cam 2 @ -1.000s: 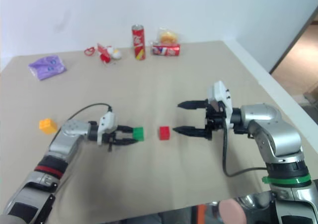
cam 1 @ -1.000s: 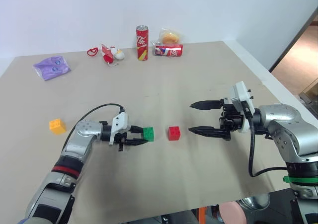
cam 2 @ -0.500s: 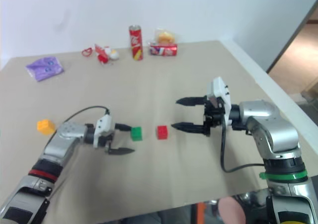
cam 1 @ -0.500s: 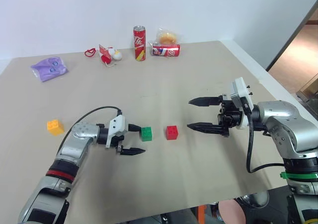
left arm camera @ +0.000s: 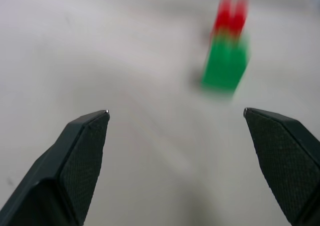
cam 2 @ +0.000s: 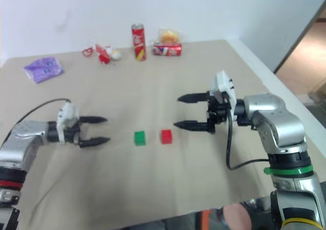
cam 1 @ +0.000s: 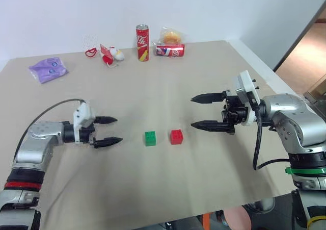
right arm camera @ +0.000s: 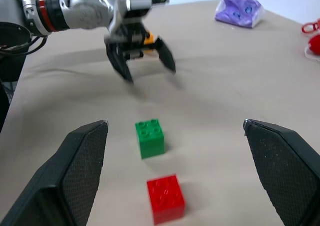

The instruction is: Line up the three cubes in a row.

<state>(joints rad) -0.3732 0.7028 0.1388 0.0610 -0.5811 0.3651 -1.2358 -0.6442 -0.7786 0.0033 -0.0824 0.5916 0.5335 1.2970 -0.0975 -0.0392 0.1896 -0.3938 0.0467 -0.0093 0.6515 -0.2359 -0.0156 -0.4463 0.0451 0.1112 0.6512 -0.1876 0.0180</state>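
A: State of the left pincer (cam 1: pixel 107 130)?

B: It stood wide open, empty, level, left of the green cube (cam 1: pixel 150 138) and red cube (cam 1: pixel 176 136).

A: And the yellow-orange cube (right arm camera: pixel 145 37)?

B: Behind that pincer, so the left arm was nearer. Right pincer (cam 1: pixel 199 111) open, empty.

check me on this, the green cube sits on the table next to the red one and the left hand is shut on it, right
Not quite. The green cube does sit on the table beside the red cube, but the left hand is open and apart from it, holding nothing. The left eye view shows bare table between its fingers and the green cube.
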